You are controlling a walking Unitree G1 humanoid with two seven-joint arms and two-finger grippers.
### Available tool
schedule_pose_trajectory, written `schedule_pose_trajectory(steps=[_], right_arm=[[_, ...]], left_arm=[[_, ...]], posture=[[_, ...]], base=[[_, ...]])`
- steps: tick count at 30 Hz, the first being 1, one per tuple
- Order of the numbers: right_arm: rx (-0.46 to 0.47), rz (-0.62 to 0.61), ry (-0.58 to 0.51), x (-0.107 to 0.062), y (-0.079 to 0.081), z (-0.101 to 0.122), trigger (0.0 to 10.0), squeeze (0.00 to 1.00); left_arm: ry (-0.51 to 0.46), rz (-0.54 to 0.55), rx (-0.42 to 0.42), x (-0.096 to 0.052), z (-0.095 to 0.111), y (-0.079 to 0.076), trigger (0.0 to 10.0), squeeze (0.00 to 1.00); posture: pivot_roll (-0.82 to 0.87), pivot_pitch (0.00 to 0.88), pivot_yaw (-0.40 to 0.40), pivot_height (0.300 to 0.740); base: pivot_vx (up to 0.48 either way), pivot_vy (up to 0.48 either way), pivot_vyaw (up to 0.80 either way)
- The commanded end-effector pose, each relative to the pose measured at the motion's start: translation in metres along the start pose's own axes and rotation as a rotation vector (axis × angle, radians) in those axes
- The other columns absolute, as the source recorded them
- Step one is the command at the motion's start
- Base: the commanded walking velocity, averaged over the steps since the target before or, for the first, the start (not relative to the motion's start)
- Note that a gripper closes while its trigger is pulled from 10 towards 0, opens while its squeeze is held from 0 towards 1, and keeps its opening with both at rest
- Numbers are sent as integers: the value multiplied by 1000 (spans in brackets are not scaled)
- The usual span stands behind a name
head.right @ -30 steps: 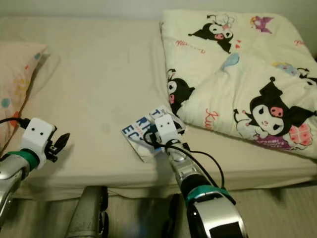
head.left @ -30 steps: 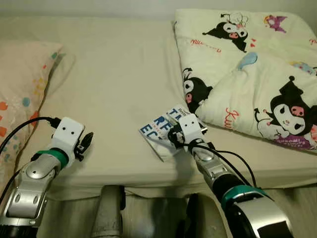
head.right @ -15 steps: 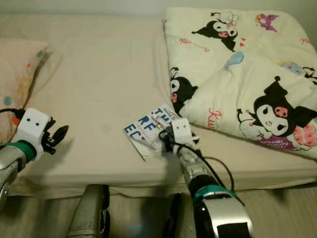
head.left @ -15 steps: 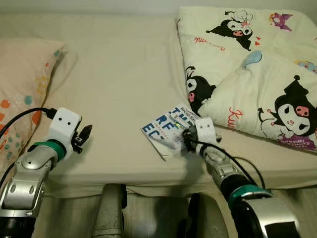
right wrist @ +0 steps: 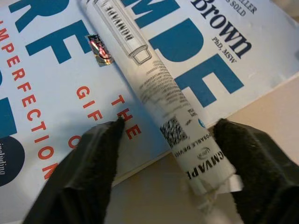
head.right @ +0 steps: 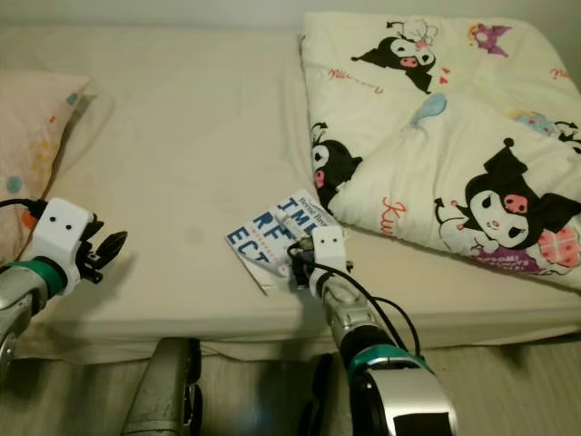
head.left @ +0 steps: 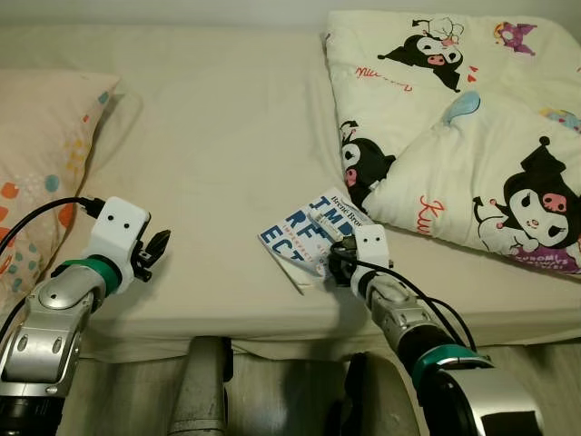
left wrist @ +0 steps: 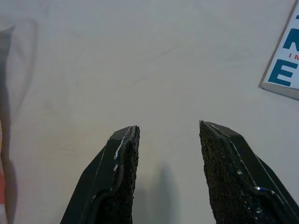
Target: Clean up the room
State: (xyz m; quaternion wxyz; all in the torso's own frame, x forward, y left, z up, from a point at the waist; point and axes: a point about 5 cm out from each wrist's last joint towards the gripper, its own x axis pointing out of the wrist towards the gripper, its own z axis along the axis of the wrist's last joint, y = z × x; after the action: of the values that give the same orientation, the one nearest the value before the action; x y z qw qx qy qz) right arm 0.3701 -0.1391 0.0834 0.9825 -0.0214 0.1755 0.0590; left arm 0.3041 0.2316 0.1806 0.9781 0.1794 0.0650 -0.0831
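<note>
Right gripper point(right wrist: 163, 154) was down at the book's point(head.left: 304, 236) near edge, jaws wide, straddling a white tube point(right wrist: 154, 88) that lay across the cover; no pinch on it. The book sat on the bed point(head.left: 218, 163) near the front edge. Left gripper point(head.left: 154, 250) hovered well left of the book, jaws wide, nothing between them. A cartoon quilt point(head.left: 454, 127) lay just behind and right of the book, a pillow point(head.left: 36, 154) far left.
</note>
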Motion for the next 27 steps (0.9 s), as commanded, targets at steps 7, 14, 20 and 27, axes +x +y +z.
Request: schedule_pose_trajectory(steps=[7,14,20,27], right_arm=[[41,23,72,-4,3,-21,0,0],[110,1,66,-5,1,-24,0,0],[143,-14,54,-5,-2,-23,0,0],[176,-9,12,-5,-3,-20,0,0]], left_arm=[[33,-13,-1,-3,-7,-4,10000,0],[39,-44,7,1,-9,-10,10000,0],[43,-56,7,7,-11,-14,10000,0],[60,-74,-14,17,-25,-30,10000,0]], posture=[[374,283,57,597],[355,260,76,597],[328,240,78,597],[252,178,55,597]], base=[[0,0,0],[0,0,0],[0,0,0],[0,0,0]])
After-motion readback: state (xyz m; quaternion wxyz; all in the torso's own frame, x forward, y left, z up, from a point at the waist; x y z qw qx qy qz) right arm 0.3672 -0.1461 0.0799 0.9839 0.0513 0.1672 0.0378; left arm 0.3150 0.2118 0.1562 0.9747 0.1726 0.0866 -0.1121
